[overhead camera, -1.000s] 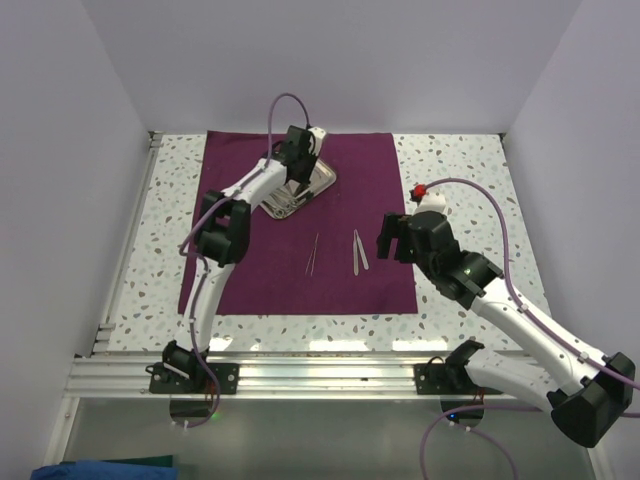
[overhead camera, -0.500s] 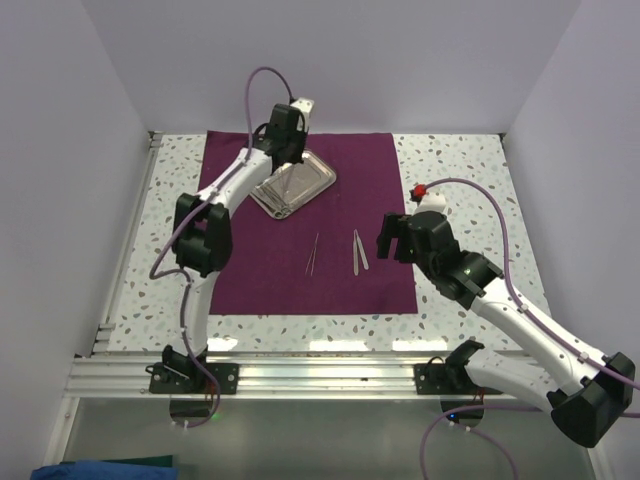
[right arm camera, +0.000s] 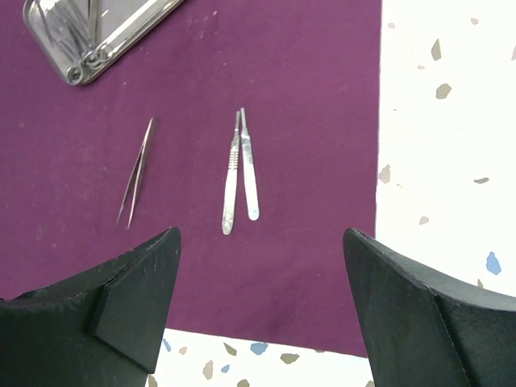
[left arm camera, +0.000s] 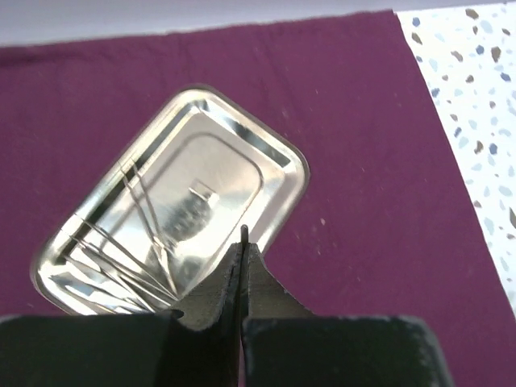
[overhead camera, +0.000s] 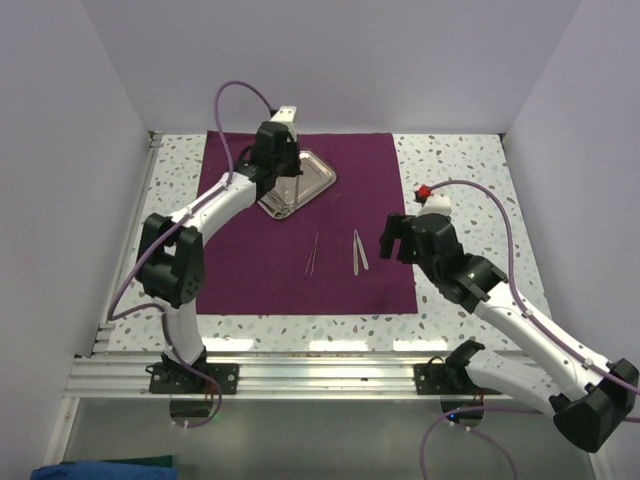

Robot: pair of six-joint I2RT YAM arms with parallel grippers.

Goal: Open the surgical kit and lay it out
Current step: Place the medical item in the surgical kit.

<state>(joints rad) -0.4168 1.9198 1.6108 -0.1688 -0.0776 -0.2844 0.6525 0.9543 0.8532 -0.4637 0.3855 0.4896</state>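
Left gripper (left arm camera: 243,242) lifted clear of tray (left arm camera: 292,157), jaws together, load cannot tell; right gripper (right arm camera: 260,242) jaws apart over cloth (right arm camera: 322,97); tray on cloth, far half; risk: tangled instruments (left arm camera: 143,211) slip from pinch.

Maroon cloth wrap (overhead camera: 380,170), shiny silver tray (overhead camera: 326,181), white speckled table (overhead camera: 455,160)

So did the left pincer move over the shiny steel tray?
Yes. The left pincer rose clear of the shiny rectangular steel tray, staying over it in the top view.
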